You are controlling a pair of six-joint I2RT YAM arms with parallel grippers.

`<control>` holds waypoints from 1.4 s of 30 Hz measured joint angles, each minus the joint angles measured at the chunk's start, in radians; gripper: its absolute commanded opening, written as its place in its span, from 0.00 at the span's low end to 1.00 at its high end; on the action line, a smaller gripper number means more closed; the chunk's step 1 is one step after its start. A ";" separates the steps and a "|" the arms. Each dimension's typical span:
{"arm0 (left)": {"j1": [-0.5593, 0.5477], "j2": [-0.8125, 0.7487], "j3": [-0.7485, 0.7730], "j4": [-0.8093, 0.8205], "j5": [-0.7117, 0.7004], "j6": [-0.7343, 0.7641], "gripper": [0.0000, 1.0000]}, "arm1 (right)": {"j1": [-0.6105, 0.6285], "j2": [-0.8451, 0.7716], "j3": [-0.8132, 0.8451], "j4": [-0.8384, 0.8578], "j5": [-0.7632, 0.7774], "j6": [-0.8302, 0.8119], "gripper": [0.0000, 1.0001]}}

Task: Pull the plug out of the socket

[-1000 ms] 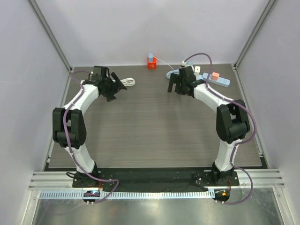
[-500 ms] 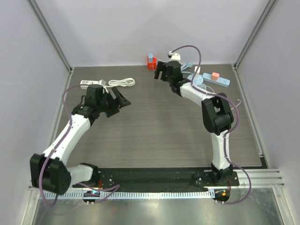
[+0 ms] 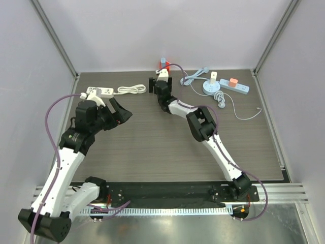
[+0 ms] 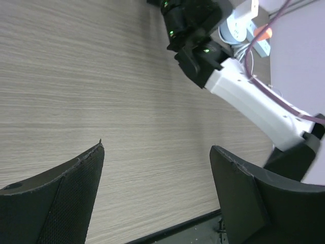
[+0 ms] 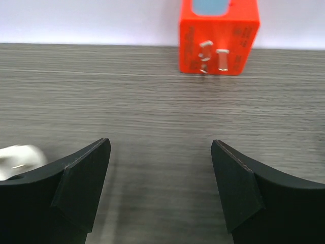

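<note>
Jaws both wide apart, empty (boxy, metal-pronged orange adapter (image 5: 218,38) before the right)

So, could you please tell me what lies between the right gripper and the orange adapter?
Nothing does: in the right wrist view, only bare table separates the open right gripper from the orange adapter.

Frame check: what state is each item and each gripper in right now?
left gripper: open, empty.
right gripper: open, empty, facing the red adapter, not touching it.
red adapter: upright, prongs bare, blue piece on top.
orange plug: seated in the blue power strip.
white plug: appears to stand in the round blue socket.
white power strip: lying flat, cord bundled beside it.
</note>
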 measured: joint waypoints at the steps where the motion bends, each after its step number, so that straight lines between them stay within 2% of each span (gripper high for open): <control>1: 0.000 -0.037 0.000 -0.012 -0.011 0.007 0.86 | -0.005 0.043 0.055 -0.010 0.013 -0.013 0.86; 8: 0.000 -0.096 0.011 -0.058 -0.045 0.050 0.88 | -0.043 0.111 0.193 -0.034 0.071 -0.041 0.84; 19: 0.000 -0.092 0.011 -0.076 -0.045 0.071 0.88 | -0.097 0.172 0.324 -0.016 0.040 -0.029 0.81; 36: 0.000 -0.086 0.002 -0.077 -0.036 0.070 0.88 | -0.099 0.178 0.325 0.041 -0.038 -0.003 0.78; 42: 0.000 -0.086 0.002 -0.076 -0.026 0.068 0.89 | -0.093 0.115 0.280 0.006 -0.065 0.086 0.80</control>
